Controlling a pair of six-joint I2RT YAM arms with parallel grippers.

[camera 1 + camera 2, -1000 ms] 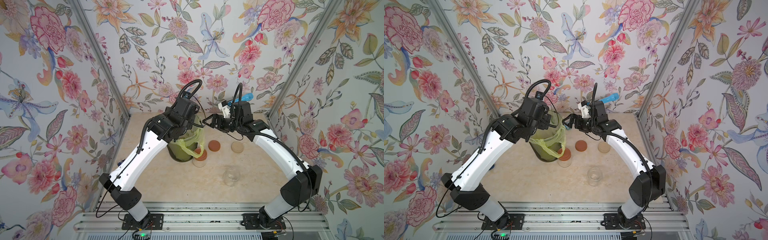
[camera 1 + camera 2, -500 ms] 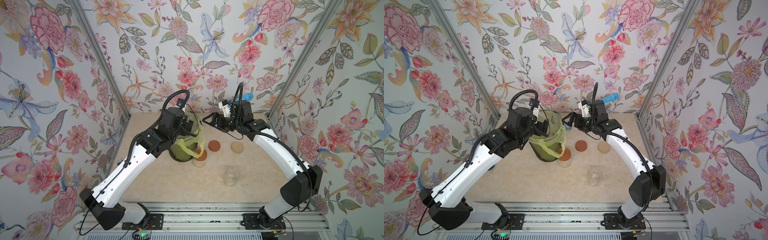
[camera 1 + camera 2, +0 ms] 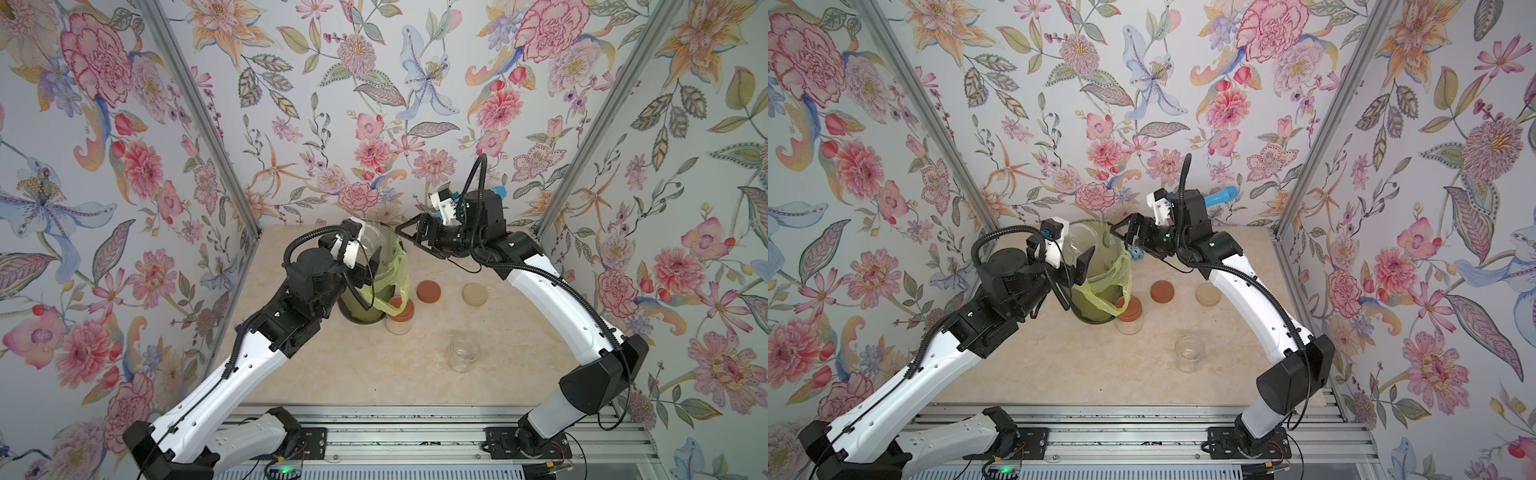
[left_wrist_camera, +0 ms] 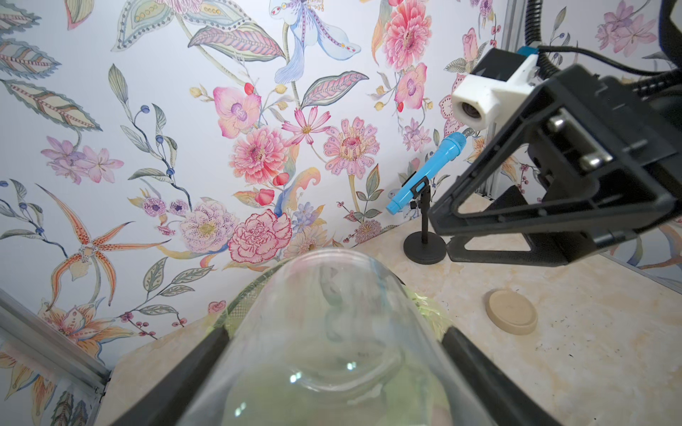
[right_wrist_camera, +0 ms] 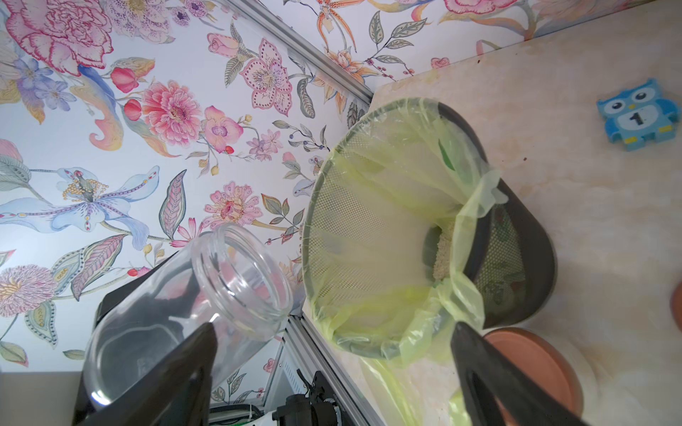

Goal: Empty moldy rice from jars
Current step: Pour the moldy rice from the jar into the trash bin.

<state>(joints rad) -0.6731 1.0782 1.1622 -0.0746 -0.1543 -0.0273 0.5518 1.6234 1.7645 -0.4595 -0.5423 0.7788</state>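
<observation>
Grips an empty clear jar (image 4: pixel 332 313) in the left gripper (image 4: pixel 334 354), tilted, mouth toward the bin (image 3: pixel 361 307) near the table's (image 3: pixel 353 374) back edge. Holds the right gripper (image 3: pixel 405 239) splayed and bare beside the bin's far rim. Shows moldy rice (image 5: pixel 441 254) low in the yellow-green bag (image 5: pixel 472 206) and more in the lidded jar (image 3: pixel 400 322) just beside the bin. Finds an open jar (image 3: pixel 462 353) upright nearer the front edge, with a reddish-brown lid (image 3: pixel 429 290) and a beige lid (image 3: pixel 474 294) loose mid-table.
</observation>
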